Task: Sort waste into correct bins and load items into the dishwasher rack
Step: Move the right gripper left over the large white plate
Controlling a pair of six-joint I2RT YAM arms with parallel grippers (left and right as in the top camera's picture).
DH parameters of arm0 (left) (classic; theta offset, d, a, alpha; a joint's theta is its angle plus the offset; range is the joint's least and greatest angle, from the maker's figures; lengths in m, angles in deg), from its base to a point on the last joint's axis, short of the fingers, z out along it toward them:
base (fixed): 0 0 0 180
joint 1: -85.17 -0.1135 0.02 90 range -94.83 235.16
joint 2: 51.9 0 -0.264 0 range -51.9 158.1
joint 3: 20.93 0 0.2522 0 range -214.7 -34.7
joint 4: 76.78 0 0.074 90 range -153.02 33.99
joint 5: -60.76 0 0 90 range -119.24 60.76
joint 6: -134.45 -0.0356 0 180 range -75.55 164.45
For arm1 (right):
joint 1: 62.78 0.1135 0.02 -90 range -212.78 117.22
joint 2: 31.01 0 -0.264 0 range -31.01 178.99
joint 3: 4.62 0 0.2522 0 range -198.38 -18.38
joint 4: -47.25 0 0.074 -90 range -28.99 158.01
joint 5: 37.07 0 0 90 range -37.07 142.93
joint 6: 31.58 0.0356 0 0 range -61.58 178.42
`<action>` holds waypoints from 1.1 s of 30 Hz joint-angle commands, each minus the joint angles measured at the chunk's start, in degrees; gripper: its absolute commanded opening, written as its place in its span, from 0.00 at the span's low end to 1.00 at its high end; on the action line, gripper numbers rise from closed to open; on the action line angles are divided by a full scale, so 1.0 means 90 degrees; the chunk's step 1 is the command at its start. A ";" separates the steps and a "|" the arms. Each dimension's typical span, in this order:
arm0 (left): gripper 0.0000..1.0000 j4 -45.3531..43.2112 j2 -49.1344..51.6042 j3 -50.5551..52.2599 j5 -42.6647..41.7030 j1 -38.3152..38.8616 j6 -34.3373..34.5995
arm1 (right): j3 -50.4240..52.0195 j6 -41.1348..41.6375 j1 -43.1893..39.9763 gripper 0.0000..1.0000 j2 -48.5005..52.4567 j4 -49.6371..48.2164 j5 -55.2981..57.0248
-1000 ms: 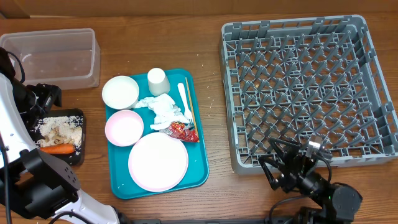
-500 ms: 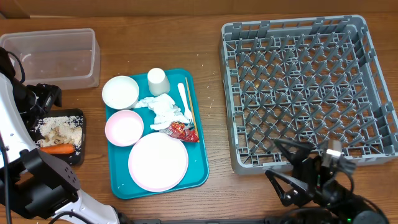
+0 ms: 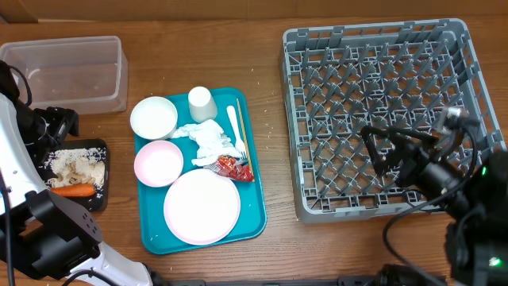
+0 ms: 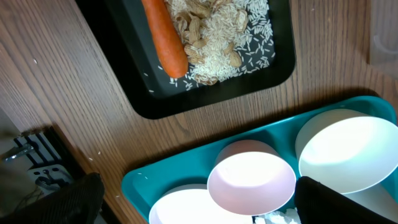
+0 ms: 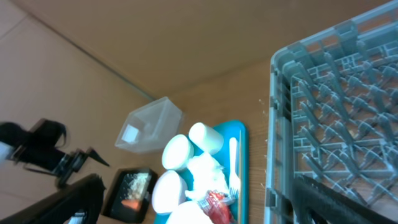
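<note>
Right gripper [image 3: 376,151] is hovering wide open and empty over the grey dishwasher rack [image 3: 317,210], left gripper [image 3: 67,125] is gaping empty by the black tray [image 4: 137,87] holding carrot [image 4: 165,37] and rice scraps [image 4: 217,31], while pink plate [image 3: 202,206], tissue [image 3: 208,139] and red wrapper [image 3: 232,166] are lying on the teal tray [image 3: 255,214].

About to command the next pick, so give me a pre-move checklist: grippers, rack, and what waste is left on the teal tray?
1. Right gripper open and empty, over the dishwasher rack: ok.
2. Left gripper open and empty: ok.
3. Rack holds no dishes, free for loading: ok.
4. Carrot and food scraps in the black tray: ok.
5. Tissue and red wrapper binned: not ok, both lie on the teal tray.
</note>
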 commanded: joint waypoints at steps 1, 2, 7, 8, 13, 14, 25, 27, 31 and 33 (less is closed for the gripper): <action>1.00 -0.0005 -0.0146 0.0017 0.0056 0.0012 -0.0007 | -0.1141 -0.1027 0.0425 0.99 0.0471 0.0826 0.0937; 1.00 -0.0005 -0.0146 0.0017 0.0056 0.0012 -0.0007 | -0.1348 -0.1095 0.0585 0.99 0.0588 0.1071 0.1168; 1.00 -0.0005 -0.0146 0.0017 0.0056 0.0012 -0.0007 | -0.2234 -0.1076 0.2171 0.99 0.1188 0.2006 0.2800; 1.00 -0.0005 -0.0146 0.0017 0.0056 0.0012 -0.0007 | -0.2305 -0.1022 0.2506 0.99 0.1280 0.2076 0.3092; 1.00 -0.0007 -0.0146 0.0017 0.0056 0.0012 -0.0007 | -0.2370 -0.0330 0.4330 0.99 0.1965 0.2200 0.4495; 1.00 -0.0005 -0.0146 0.0017 0.0056 0.0012 -0.0007 | -0.2370 -0.0311 0.4719 0.99 0.2215 0.2200 0.4619; 1.00 -0.0007 -0.0146 0.0017 0.0058 0.0012 -0.0007 | -0.2370 -0.0240 0.6851 1.00 0.5185 0.2144 0.4231; 1.00 -0.0005 -0.0146 0.0017 0.0056 0.0012 -0.0007 | -0.2370 -0.0219 0.6895 1.00 0.5379 0.2033 0.3772; 1.00 -0.0005 -0.0146 0.0017 0.0056 0.0012 -0.0007 | -0.2353 -0.0214 0.6912 1.00 0.5523 0.1622 0.2477; 1.00 -0.0005 -0.0146 0.0017 0.0056 0.0012 -0.0007 | -0.2276 -0.0214 0.6912 1.00 0.5569 0.1338 0.1984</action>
